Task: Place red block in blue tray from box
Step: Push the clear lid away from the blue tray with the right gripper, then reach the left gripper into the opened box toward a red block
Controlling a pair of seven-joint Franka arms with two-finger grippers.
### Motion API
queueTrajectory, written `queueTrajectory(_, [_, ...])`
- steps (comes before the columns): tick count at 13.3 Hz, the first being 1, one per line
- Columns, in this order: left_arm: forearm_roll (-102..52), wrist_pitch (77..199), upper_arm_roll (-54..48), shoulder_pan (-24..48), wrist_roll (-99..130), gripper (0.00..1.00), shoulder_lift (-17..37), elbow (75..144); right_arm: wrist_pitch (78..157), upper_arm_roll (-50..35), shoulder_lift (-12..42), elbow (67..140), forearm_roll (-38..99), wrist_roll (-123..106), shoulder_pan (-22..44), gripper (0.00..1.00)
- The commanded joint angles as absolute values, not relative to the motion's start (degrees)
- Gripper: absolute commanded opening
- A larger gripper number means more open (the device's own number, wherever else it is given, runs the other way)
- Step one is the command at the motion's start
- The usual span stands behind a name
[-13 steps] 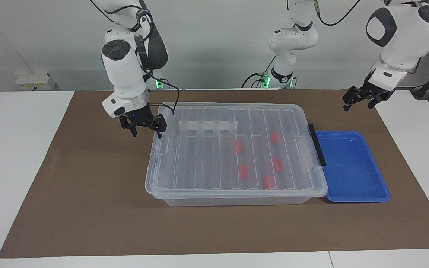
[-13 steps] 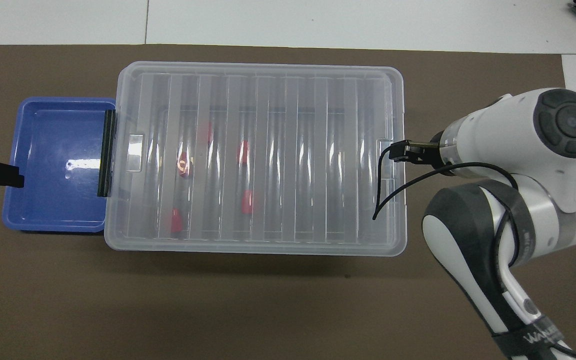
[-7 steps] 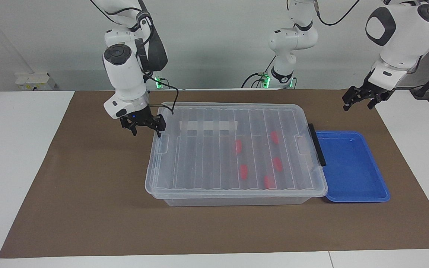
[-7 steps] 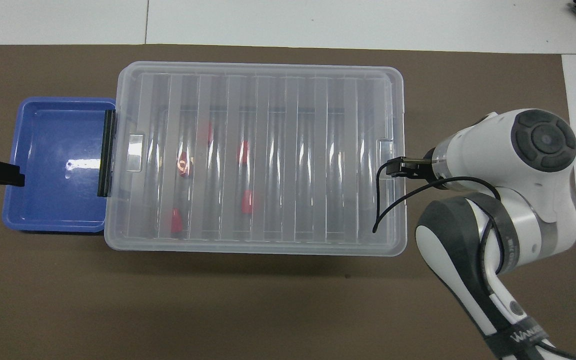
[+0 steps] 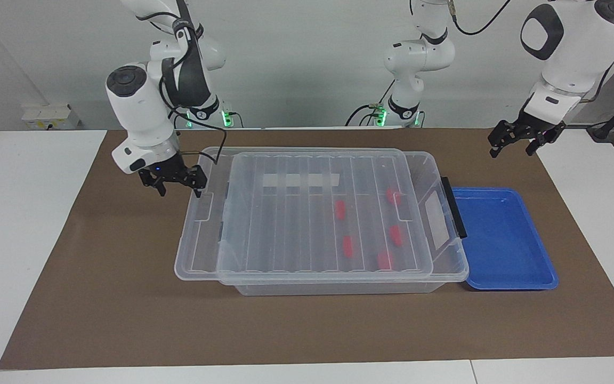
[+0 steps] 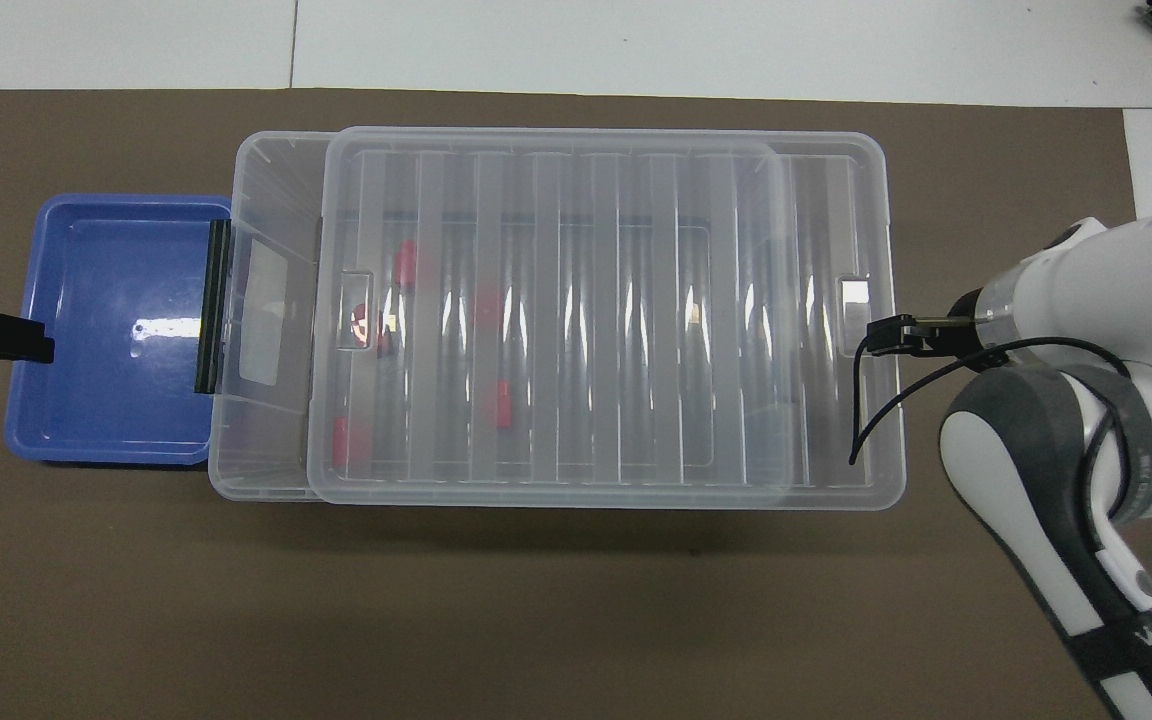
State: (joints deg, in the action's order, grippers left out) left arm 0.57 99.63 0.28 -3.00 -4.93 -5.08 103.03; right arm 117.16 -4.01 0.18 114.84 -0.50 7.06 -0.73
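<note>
Item: box (image 5: 339, 285), clear plastic, set on the brown mat; five red blocks are seen inside it through the ribbed lid (image 5: 264, 234), gathered toward the left arm's end. The red block (image 5: 340, 210) nearest the middle is taken as the task's piece (any of the five would serve).

Item: lid, lying displaced toward the right arm's end, so that a strip of the box is uncovered beside the black clip (image 5: 453, 207).

Item: blue tray (image 5: 504, 277), empty, placed just beside the box at the clip end.

Item: right gripper (image 5: 179, 184), fingers spread, one fingertip (image 5: 198, 192) hooked at the lid's end handle; nothing is clasped between them.

Item: left gripper (image 5: 515, 140), fingers spread and empty, held waiting above the mat near the tray.

Step judged in hand: the lid is being drawn off. It is best pulled level and straight along the box's length, so that the box is not dragged or the tray nudged; the blocks are reachable only once it is well clear.
</note>
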Motion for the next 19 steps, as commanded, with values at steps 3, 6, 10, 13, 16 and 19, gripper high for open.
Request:
queueTrajectory(3, [0.26,100.63,0.53,1.48,-2.74,1.00,-5.19,102.48,116.98,-4.39,-1.14,115.93,-0.70,-4.99,-7.81,1.00])
queueTrajectory(6, [0.18,102.47,0.26,5.78,4.10,1.00,-5.27,103.01,117.77,-4.39,-0.97,115.93,-0.70,-11.32,-11.60,1.00])
queueTrajectory(10, [-0.35,106.07,0.18,13.87,19.30,1.00,-4.75,103.44,118.04,-4.22,-0.88,115.75,-0.79,-13.61,-12.74,1.00])
queueTrajectory(13, [-0.18,112.83,0.35,20.81,28.45,1.00,-0.46,104.59,118.39,-4.22,-0.70,115.49,-0.88,-15.38,-13.71,1.00])
queueTrajectory(16, [0.18,120.56,0.35,21.44,28.83,1.00,1.06,109.84,118.39,-4.13,-0.70,115.40,-0.88,-15.91,-13.89,1.00])
queueTrajectory(19, [0.26,123.66,0.44,21.45,28.92,1.00,0.88,114.51,118.39,-3.96,-0.70,115.22,-0.97,-16.43,-14.15,1.00])
